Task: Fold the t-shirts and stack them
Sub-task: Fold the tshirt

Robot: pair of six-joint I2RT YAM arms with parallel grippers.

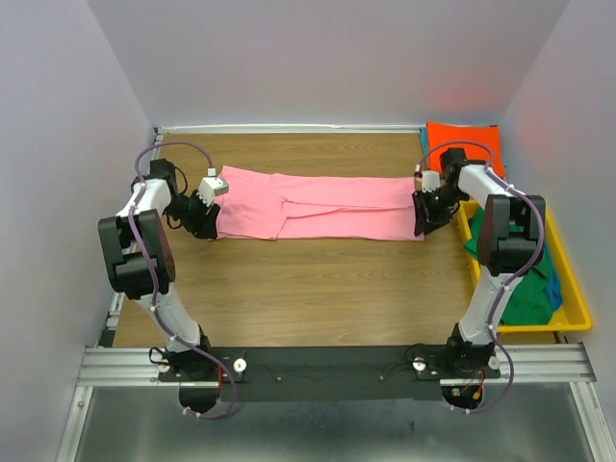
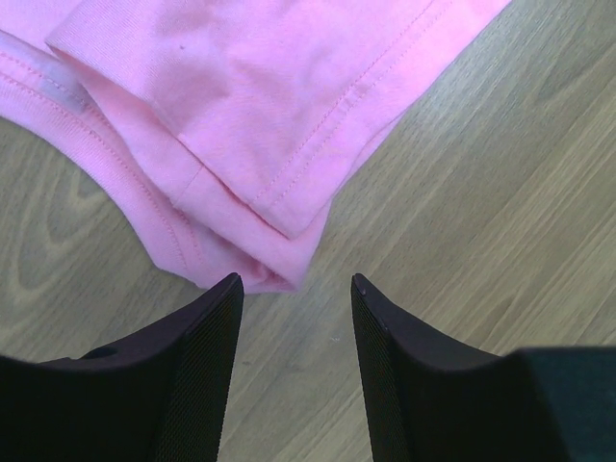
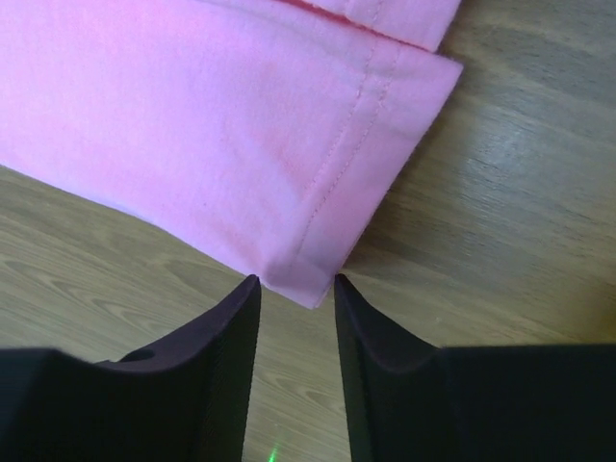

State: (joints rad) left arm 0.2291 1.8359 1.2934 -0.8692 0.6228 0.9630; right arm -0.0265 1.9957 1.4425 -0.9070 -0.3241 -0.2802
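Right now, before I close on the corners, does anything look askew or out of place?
Nothing spilled or damaged. Only the pink t-shirt is folded unevenly: at its left end the layers' edges are staggered rather than lined up, and a flap edge runs slanted across the middle of the strip.

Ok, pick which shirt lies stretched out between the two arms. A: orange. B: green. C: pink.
C: the pink shirt lies in a long strip across the table, with the left pincer and the right pincer at its ends.
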